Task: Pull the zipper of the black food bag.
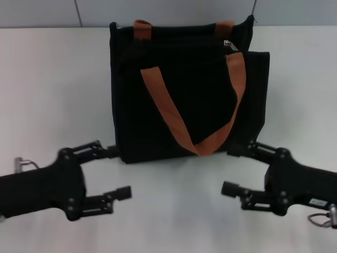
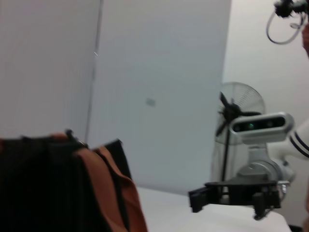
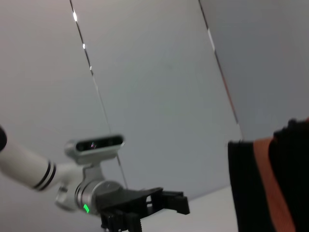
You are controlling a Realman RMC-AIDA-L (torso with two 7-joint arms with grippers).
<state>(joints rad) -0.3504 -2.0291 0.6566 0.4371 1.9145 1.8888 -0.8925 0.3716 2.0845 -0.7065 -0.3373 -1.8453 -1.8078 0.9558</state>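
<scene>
The black food bag stands upright at the middle of the white table, with its rust-orange handles hanging down the front. The small silver zipper sits at the top edge near the bag's right corner. My left gripper is open and empty, low in front of the bag's left bottom corner. My right gripper is open and empty, in front of the bag's right bottom corner. Neither one touches the zipper. The bag also shows in the left wrist view and in the right wrist view.
A grey wall runs behind the table's far edge. The left wrist view shows the right arm's gripper and a standing fan beyond it. The right wrist view shows the left arm's gripper.
</scene>
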